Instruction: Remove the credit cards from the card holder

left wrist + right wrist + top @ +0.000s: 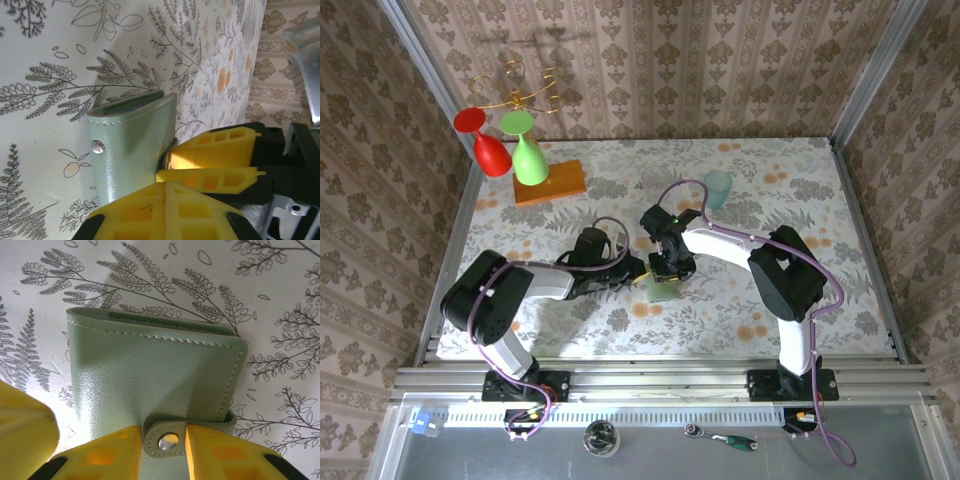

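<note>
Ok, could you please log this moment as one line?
left gripper: shut beside card holder | right gripper: straddling snap tab | card holder: closed

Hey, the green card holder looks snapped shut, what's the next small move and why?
Probably close the right pincer on the snap tab and peel it open. The card holder is closed, the tab sits between that pincer's fingers, and the shut left pincer hovers beside the holder.

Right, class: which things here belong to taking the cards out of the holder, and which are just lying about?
Job in hand: card holder, left fingers, right fingers.

Lying about: teal cup, red glass, green glass, orange block, wire stand, wrench.
</note>
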